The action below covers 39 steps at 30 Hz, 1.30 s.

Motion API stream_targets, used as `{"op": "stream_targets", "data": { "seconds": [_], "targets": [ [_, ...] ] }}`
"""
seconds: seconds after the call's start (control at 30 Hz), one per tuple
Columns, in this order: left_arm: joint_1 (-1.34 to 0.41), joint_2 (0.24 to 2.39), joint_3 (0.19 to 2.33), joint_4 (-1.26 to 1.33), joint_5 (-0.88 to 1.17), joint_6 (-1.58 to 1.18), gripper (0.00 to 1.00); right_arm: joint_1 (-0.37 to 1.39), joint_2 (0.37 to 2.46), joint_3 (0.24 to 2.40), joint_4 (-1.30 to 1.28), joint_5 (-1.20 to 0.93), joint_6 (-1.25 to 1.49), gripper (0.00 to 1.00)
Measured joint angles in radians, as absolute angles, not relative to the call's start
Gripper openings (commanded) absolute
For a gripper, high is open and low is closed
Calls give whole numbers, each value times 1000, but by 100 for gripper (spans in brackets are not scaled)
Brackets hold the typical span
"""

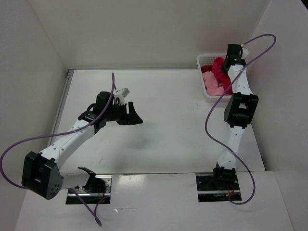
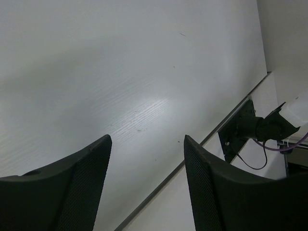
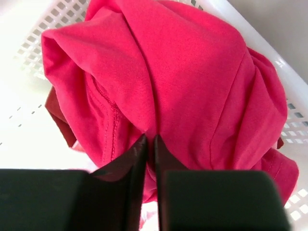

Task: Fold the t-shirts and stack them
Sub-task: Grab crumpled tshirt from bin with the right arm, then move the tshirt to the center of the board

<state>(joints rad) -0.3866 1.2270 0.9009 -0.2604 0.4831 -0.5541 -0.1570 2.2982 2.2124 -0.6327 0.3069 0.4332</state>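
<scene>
Right gripper (image 3: 150,139) is clenched on a fold of the bright crimson-magenta cloth t-shirt (image 3: 192,72), heaped directly beneath me in the white plastic lattice basket (image 3: 269,48). My left gripper (image 2: 147,144), spread and empty, hangs well apart.

Soft matt cloth of the crimson shirt (image 3: 192,72); white plastic lattice basket (image 3: 57,17); smooth, faintly sheeny table (image 2: 120,72).

Bright crimson-magenta shirt (image 3: 192,72) fills mid-frame, a dark red shirt (image 3: 57,113) peeks out at left, white lattice basket (image 3: 48,19) behind. From above: light pink shirt (image 1: 211,83) upper right, purple cables (image 1: 206,124) over a white table (image 1: 163,91).
</scene>
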Motion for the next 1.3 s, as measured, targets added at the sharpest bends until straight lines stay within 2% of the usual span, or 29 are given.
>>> {"op": "stream_targets", "data": {
  "seconds": [0.27, 0.4, 0.5, 0.67, 0.83, 0.93, 1.1, 1.3],
  "targets": [
    [-376, 1227, 905, -262, 472, -557, 71, -155, 2233, 2254, -641, 302, 474, 7],
    [-366, 1227, 941, -264, 451, -579, 72, -125, 2061, 2267, -651, 272, 478, 2],
    [-339, 1235, 984, -257, 434, -618, 72, -15, 1875, 2278, -646, 241, 479, 1],
    [-240, 1246, 1003, -239, 427, -719, 72, 243, 1625, 2339, -584, 33, 551, 0],
    [-133, 1249, 992, -221, 427, -797, 72, 287, 1588, 2557, -464, -190, 690, 0],
    [-79, 1245, 988, -232, 423, -816, 73, 292, 1588, 2609, -403, -268, 742, 0],
    [-35, 1210, 988, -249, 411, -818, 74, 257, 1531, 2382, -305, -363, 787, 0],
    [-23, 1190, 988, -268, 370, -804, 74, 233, 1547, 1882, -219, -378, 788, 0]
  ]
}}
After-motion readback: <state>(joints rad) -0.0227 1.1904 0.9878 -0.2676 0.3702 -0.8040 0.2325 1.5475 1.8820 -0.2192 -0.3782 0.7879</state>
